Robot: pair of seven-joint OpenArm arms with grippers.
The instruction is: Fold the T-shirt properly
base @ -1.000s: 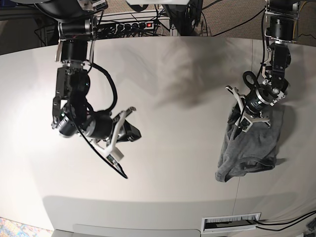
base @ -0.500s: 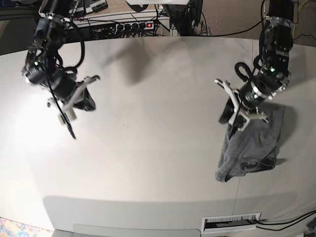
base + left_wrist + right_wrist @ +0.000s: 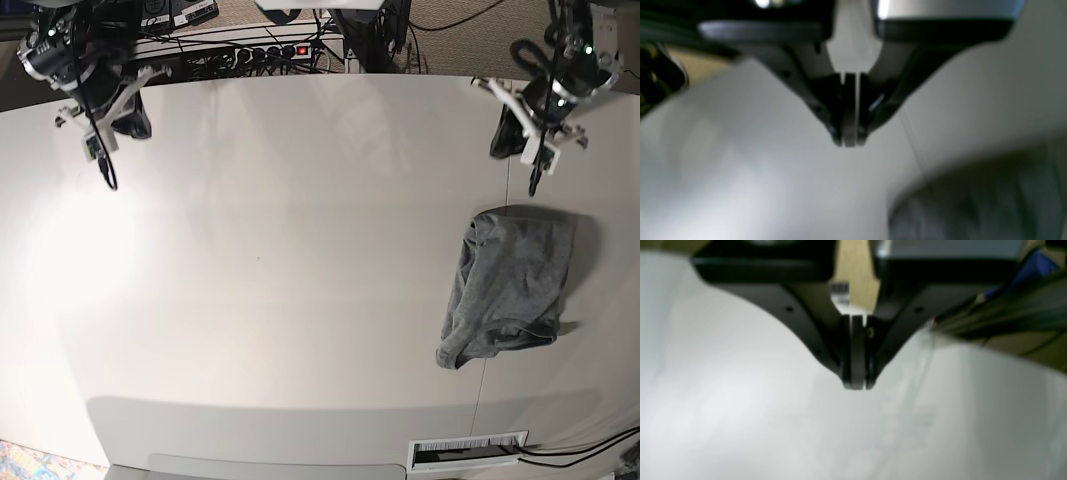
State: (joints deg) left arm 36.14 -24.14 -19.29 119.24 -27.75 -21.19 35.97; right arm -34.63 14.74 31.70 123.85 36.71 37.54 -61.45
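The grey T-shirt lies folded into a narrow, wrinkled bundle on the right side of the white table. It also shows as a blurred grey mass, the T-shirt, low on the right of the left wrist view. My left gripper hangs shut and empty above the table's back right, behind the shirt and apart from it; up close the left gripper has its jaws pressed together. My right gripper is shut and empty over the back left corner, far from the shirt, and the right gripper holds nothing.
A power strip and a tangle of cables sit behind the table's back edge. A slotted vent lies beyond the front edge. A thin seam runs across the table near the shirt.
Both arms have pulled back toward the table's rear. The left gripper has lifted off the shirt to the back right. The right arm swung from mid-left to the back left corner.
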